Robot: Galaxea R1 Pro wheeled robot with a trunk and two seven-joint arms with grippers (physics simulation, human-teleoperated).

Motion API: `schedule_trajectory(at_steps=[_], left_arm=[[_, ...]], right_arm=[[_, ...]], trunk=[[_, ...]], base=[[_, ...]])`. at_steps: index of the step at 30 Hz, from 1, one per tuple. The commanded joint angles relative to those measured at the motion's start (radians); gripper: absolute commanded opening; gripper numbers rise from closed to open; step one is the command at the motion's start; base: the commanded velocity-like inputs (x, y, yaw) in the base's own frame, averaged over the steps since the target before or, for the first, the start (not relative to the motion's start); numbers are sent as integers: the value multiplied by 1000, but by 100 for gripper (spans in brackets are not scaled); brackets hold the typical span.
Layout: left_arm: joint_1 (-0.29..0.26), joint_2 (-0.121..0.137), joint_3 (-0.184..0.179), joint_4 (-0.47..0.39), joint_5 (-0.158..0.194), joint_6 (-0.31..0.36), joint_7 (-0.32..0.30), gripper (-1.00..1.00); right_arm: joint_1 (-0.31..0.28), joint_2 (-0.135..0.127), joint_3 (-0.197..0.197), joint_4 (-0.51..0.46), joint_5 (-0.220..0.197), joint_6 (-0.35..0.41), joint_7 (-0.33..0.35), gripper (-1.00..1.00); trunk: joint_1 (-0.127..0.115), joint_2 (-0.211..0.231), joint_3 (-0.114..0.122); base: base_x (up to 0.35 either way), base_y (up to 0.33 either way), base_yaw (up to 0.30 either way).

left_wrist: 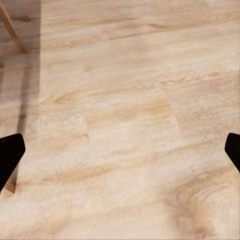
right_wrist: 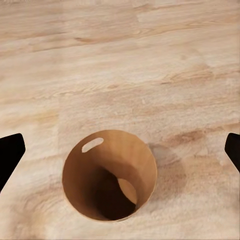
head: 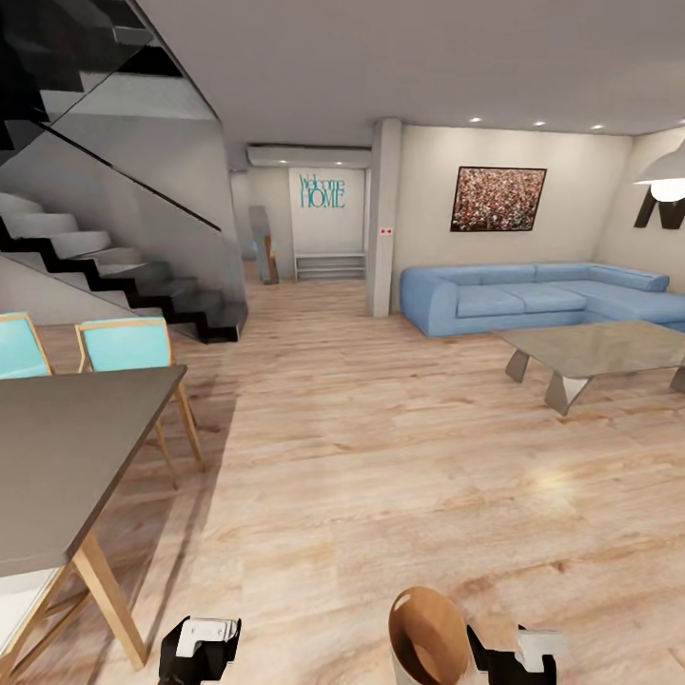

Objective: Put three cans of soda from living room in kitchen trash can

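A: Spotted the trash can [head: 428,636] anywhere?

B: Stood upright on the wood floor [head: 362,457] at the bottom edge of the head view, just beside the right gripper [right_wrist: 120,150]. Showed its brown-orange inside.

A: Clamped by that gripper?

B: No. Hung above the open mouth with both black fingers [right_wrist: 10,152] spread wide apart, one to each side and clear of the rim. Caught one oval handle slot [right_wrist: 93,144] near the rim in the right wrist view.

A: And the left gripper [left_wrist: 120,155]?

B: Hovered over bare floorboards, fingers [left_wrist: 10,155] just as far apart, gripping nothing. Glimpsed a wooden table leg [left_wrist: 11,27] at a corner of the left wrist view.

A: Noted the surroundings?

B: Faced into the living room. Made out a light-blue corner sofa [head: 533,297] against the far wall on the right, with a grey coffee table [head: 599,347] in front of it. Saw a framed picture [head: 499,198] hanging above the sofa and a "Welcome HOME" sign [head: 322,190] further back down the hallway.

A: Anything on the left?

B: Passed close by a grey-topped dining table [head: 67,447] on wooden legs, with two teal chairs [head: 124,344] behind it. Rose beyond them, a dark staircase [head: 114,266] with a glass balustrade.
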Motion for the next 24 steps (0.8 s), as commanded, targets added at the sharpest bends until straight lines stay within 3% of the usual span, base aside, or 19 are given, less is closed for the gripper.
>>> schedule_trajectory(at_steps=[1,16,24], left_arm=[[0,0,0,0,0,0,0,100],[0,0,0,0,1,0,0,100],[0,0,1,0,4,0,0,100]], right_arm=[[0,0,0,0,0,0,0,100],[-1,0,0,11,0,0,0,100],[-1,-1,-1,11,-1,0,0,100]], trunk=[[0,0,0],[0,0,0],[0,0,0]], base=[[192,0,0],[143,-69,0],[32,-22,0]])
